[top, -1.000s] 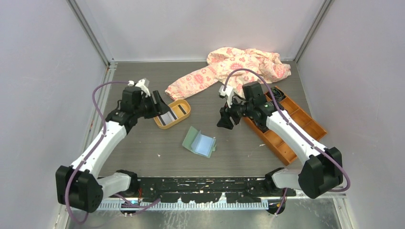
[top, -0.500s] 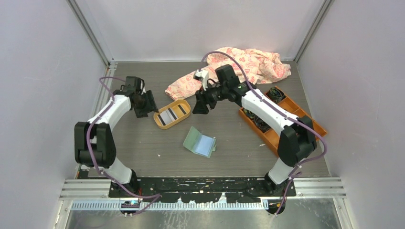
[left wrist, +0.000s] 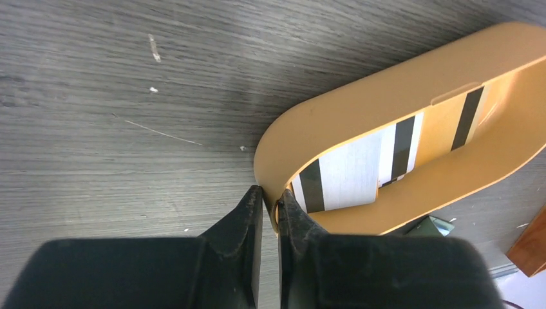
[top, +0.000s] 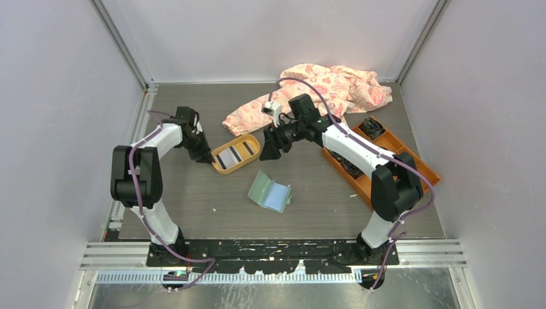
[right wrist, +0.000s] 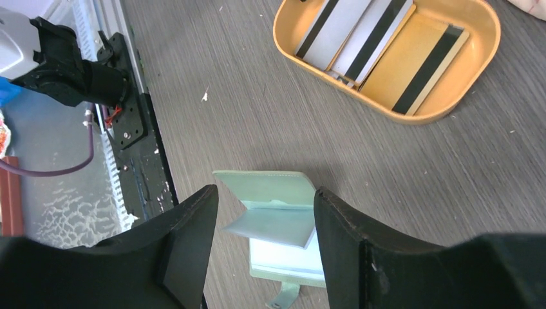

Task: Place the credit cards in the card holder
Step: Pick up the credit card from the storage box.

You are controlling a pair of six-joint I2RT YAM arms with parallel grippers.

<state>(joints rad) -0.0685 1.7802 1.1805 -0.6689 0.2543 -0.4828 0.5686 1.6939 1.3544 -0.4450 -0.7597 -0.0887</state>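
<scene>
Your left gripper (left wrist: 269,196) pinches the end wall of the orange oval plastic tray (left wrist: 386,84), its 2 fingers almost together on the rim. The white credit cards with dark stripes (left wrist: 348,177) lie inside that tray. Your right gripper (right wrist: 265,193) hangs spread and empty above the pale green folding card holder (top: 269,193), which lies open on the dark grey wood-grain table (top: 193,199).

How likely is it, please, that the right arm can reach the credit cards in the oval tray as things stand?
Likely yes: the right gripper hangs open near the orange oval tray, the credit cards lie uncovered inside, and the left gripper only pinches the opposite rim.
</scene>
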